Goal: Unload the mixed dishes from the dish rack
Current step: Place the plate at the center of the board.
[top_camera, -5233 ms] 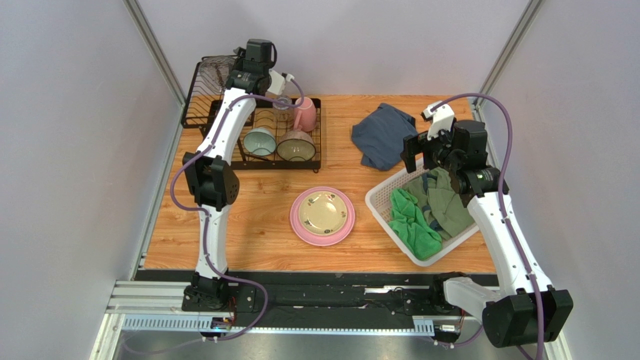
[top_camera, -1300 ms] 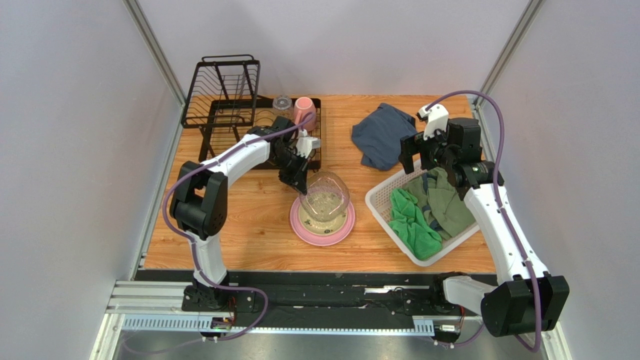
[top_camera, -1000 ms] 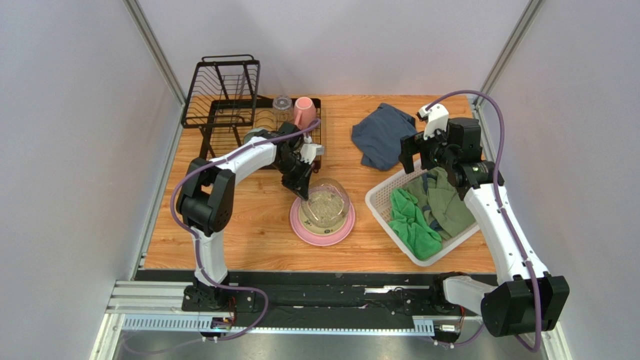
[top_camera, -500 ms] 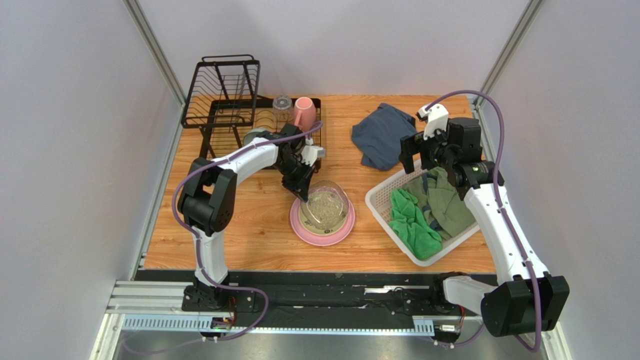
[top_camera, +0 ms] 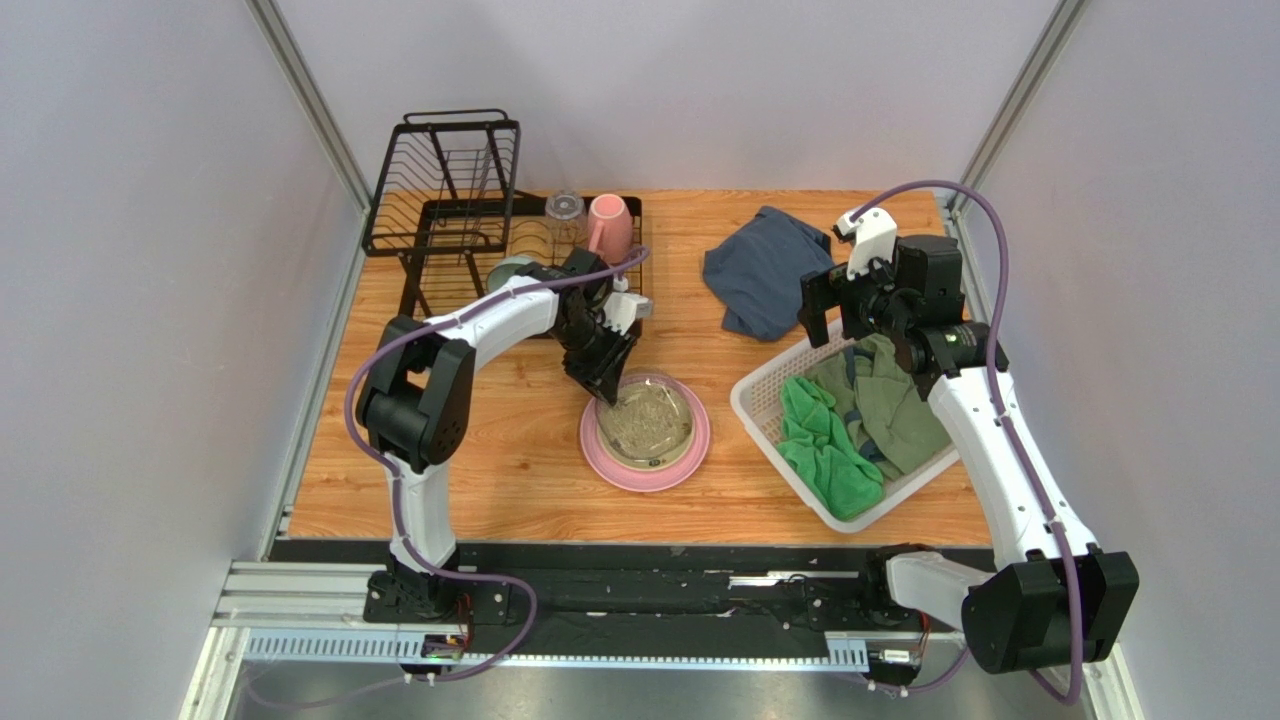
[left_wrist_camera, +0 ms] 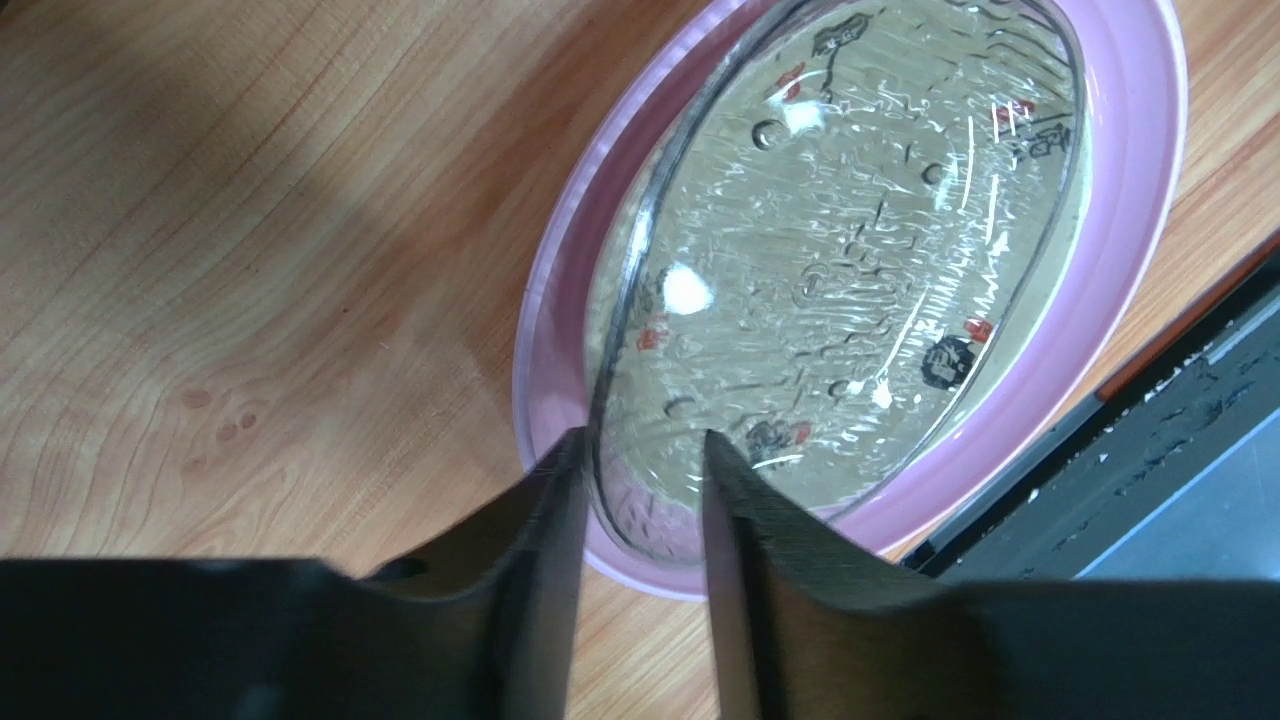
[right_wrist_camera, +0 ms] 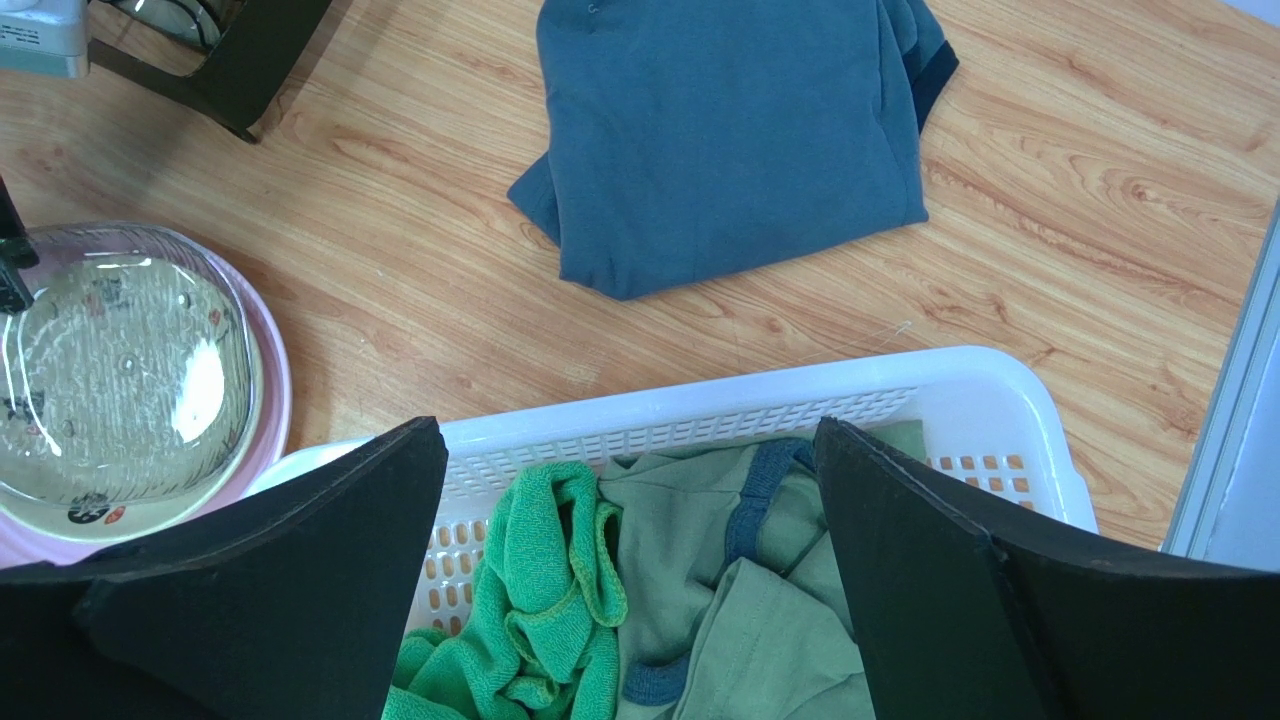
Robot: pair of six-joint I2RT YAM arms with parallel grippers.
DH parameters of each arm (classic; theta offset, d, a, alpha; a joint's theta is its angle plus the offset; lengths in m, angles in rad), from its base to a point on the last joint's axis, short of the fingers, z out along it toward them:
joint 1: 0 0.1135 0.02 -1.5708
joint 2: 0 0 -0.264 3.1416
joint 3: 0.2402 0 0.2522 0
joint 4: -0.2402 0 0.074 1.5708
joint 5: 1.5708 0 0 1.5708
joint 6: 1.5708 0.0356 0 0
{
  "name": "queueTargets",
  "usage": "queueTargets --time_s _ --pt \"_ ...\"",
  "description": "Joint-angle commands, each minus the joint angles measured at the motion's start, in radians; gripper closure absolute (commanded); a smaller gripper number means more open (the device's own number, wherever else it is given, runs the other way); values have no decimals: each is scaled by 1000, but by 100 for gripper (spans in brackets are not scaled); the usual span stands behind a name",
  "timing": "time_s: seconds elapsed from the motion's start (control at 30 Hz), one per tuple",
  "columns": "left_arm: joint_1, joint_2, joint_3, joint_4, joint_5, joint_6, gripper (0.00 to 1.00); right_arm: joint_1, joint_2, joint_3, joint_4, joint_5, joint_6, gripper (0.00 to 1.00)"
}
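Observation:
The tan-olive see-through bowl (top_camera: 649, 420) (left_wrist_camera: 842, 270) (right_wrist_camera: 120, 375) sits flat on the cream plate, which is mostly hidden under it, on the pink plate (top_camera: 595, 446) (left_wrist_camera: 1120, 225) (right_wrist_camera: 280, 393). My left gripper (top_camera: 607, 377) (left_wrist_camera: 643, 450) straddles the bowl's far-left rim with its jaws slightly apart, one finger outside and one inside. The black dish rack (top_camera: 445, 168) at the back left holds the teal bowl (top_camera: 508, 275), pink mug (top_camera: 609, 225) and glass tumbler (top_camera: 565, 207). My right gripper (top_camera: 842, 308) (right_wrist_camera: 628, 435) hovers wide open and empty over the basket.
A white lattice basket (top_camera: 778, 381) (right_wrist_camera: 902, 387) with green clothes (top_camera: 830, 438) (right_wrist_camera: 556, 600) stands at the right. A folded blue garment (top_camera: 766, 270) (right_wrist_camera: 736, 135) lies behind it. A corner of the rack shows at the top left of the right wrist view (right_wrist_camera: 256, 60).
The left arm carried the tan-olive bowl from the rack to the plates. In the last half second the bowl went from tilted to lying flat on the cream plate. The right arm stayed still.

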Motion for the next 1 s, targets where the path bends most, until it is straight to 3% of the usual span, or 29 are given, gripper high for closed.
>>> queueTargets --time_s 0.0,0.13,0.53,0.63,0.77,0.97 --pt "-16 -14 -3 -3 -15 27 54 2 -13 47 8 -2 -13 1" --pt "-27 -23 1 -9 -28 35 43 2 -13 47 5 -4 -13 1" --pt "-64 -73 28 -32 -124 59 42 2 -6 47 5 -5 -13 1" --pt "-65 -110 34 -33 -143 65 22 2 -2 48 3 -8 -13 1" --pt "-65 -161 36 -38 -157 67 13 3 7 48 3 -8 -15 1" --pt "-64 -224 68 -63 -148 84 12 3 11 50 2 -8 -13 1"
